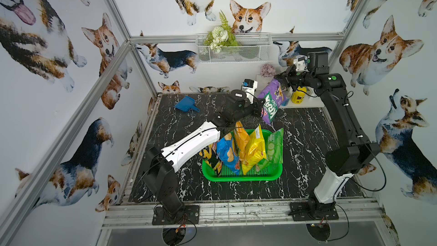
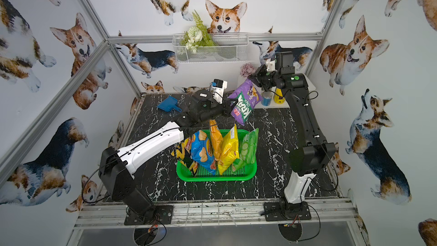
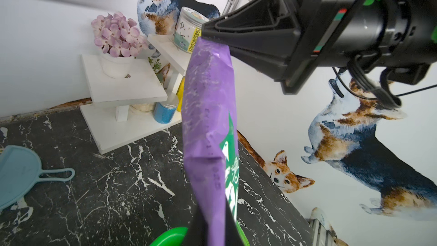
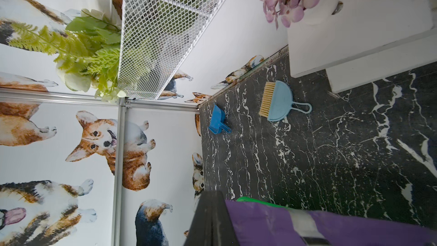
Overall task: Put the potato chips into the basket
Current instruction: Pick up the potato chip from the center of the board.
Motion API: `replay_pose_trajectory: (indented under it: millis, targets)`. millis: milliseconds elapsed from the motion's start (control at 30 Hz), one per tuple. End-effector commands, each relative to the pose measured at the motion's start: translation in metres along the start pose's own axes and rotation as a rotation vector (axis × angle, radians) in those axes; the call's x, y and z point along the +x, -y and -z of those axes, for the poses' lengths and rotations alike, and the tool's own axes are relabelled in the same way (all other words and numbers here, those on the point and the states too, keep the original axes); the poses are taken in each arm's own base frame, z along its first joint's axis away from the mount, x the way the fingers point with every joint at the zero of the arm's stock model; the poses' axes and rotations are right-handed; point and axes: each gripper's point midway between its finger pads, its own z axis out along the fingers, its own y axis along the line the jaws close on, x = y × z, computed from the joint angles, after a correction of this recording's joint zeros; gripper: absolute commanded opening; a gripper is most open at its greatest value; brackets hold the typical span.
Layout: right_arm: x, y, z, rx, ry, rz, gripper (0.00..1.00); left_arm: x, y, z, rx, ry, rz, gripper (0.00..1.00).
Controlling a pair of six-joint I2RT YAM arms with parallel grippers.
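Aloft, left gripper [image 1: 262, 111] and right gripper [image 1: 278, 77] pinch opposite edges of the purple bag [image 1: 272, 99].

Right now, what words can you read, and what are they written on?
"KRAX": on the purple chip bag.
"SUNFLOWER": on the yellow strip of the jar; its other characters are unclear.
Logos on the bags in the green basket: too small to read.
Stamped print on the purple chip bag's side: blurred.
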Motion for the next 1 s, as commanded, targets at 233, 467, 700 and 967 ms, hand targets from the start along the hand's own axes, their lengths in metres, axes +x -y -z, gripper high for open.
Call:
replay_pose_trajectory:
  millis: [233,467,700,967]
  targets:
    - [0.004,0.009,0.018,0.087,0.028,0.249,0.42,-0.029,0.018,0.049,-0.050,-0.142,0.048,0.00]
    - [0.009,0.011,0.031,0.121,0.035,0.338,0.60,-0.043,0.012,0.089,-0.115,-0.216,0.133,0.00]
    - [0.032,0.010,0.033,0.129,-0.004,0.407,0.61,-0.040,-0.010,0.140,-0.184,-0.272,0.248,0.00]
    - [0.085,0.008,0.017,0.179,-0.114,0.516,0.58,-0.035,-0.009,0.182,-0.180,-0.338,0.330,0.00]
